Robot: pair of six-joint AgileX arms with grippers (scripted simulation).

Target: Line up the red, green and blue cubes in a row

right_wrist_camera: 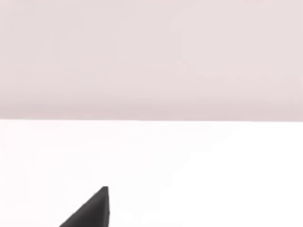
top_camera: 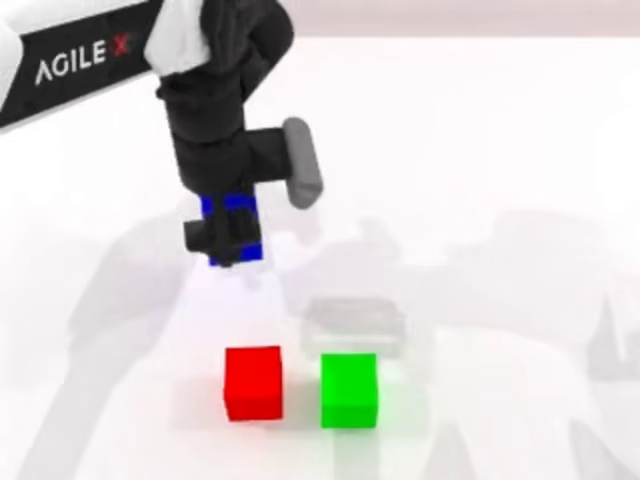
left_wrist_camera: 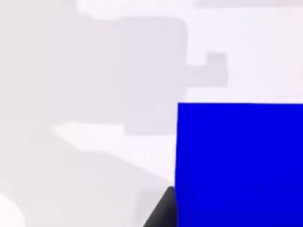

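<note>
Left pincer (top_camera: 228, 238): closed around the blue cube (top_camera: 232, 226), which I hold raised above the white desk (top_camera: 500, 200); the cube shows between the dark fingers in the top view and fills a large part of my left wrist view.
Blue cube: in the left pincer's grip, off the desk surface.
Red cube (top_camera: 253, 383): on the desk, nearer the top view's lower edge than the pincer, almost directly beyond it.
Green cube (top_camera: 349, 389): just beside the red cube, on the side away from the left arm, a narrow gap between them.
Right pincer: outside the top view; my right wrist view shows only a dark fingertip (right_wrist_camera: 92, 210) over bare desk, so I cannot tell its state.
</note>
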